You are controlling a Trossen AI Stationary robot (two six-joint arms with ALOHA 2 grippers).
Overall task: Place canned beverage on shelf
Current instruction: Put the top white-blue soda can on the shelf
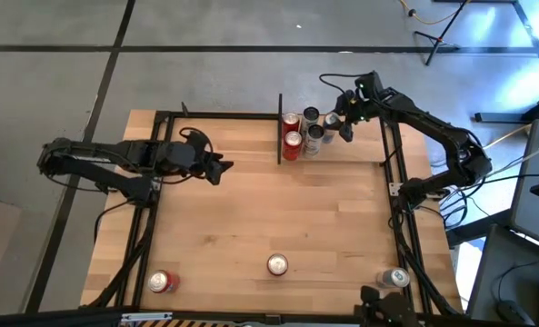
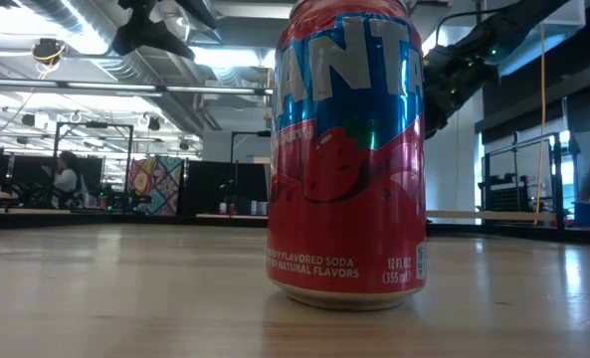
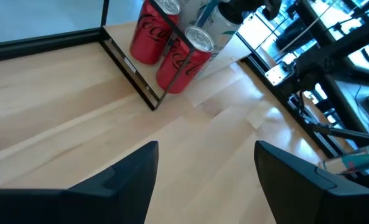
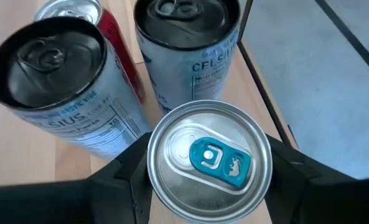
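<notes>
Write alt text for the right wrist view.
The right gripper grips a silver can with a blue tab from both sides, seen from above. Just beyond stand two Celsius cans with dark tops and a red can on the light wooden shelf floor.

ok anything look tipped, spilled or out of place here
Nothing stands out. The red and silver cans in the black-framed shelf stand upright, as do the three cans along the near edge of the wooden table. No spill shows. The right tool grips a silver can with a blue tab; the left tool waits open.
</notes>
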